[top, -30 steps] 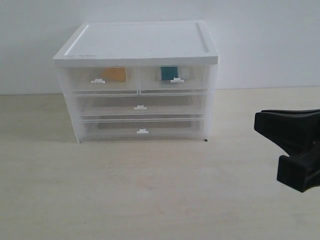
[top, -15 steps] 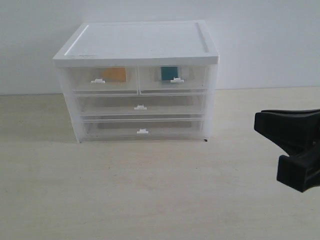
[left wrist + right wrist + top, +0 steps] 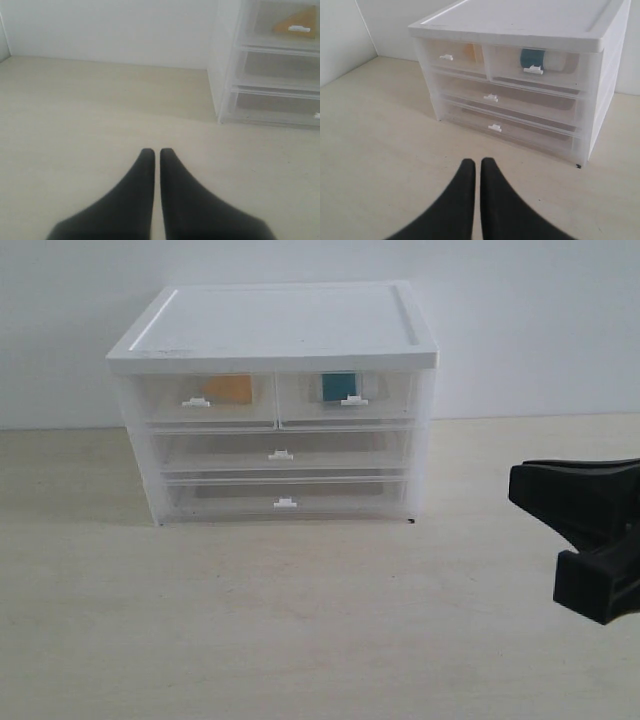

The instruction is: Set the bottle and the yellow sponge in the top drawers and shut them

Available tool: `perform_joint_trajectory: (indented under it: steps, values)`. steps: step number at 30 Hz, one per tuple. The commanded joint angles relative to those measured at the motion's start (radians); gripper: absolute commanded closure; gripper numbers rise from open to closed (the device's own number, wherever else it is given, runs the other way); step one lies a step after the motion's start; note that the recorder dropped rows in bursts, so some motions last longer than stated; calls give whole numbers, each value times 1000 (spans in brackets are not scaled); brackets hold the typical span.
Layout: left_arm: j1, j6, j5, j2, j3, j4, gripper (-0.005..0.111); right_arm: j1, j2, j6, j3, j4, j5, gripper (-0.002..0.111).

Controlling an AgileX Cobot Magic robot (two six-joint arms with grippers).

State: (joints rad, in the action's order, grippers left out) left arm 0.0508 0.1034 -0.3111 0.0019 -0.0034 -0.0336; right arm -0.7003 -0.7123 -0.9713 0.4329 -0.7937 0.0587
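Observation:
The yellow sponge lies inside the left top drawer of the white-topped cabinet. In the right top drawer sits the bottle, teal with a white cap. Both top drawers are pushed in flush. The right wrist view shows the bottle and sponge behind their white tab handles. My right gripper is shut and empty over bare table in front of the cabinet. My left gripper is shut and empty, away from the cabinet's left corner; the sponge shows through the drawer front.
Two full-width clear drawers sit below the top pair, both pushed in. A white wall stands behind the cabinet. A black part of the right arm reaches in at the right edge of the exterior view, over the pale table.

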Motion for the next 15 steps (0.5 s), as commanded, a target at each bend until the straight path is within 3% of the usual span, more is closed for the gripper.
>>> perform_joint_trajectory:
  steps: [1, 8, 11, 15]
  values:
    - [-2, 9, 0, -2, 3, -7, 103, 13, 77, 22, -18, 13, 109, 108]
    - [-2, 9, 0, -2, 3, -7, 103, 323, 590, 6, -296, 55, 41, 108]
    - [-2, 9, 0, -2, 3, -7, 103, 345, 712, 6, -357, 55, 28, 108]
    - [-2, 9, 1, -2, 3, -7, 103, 341, 712, 6, -373, 55, 16, 108]
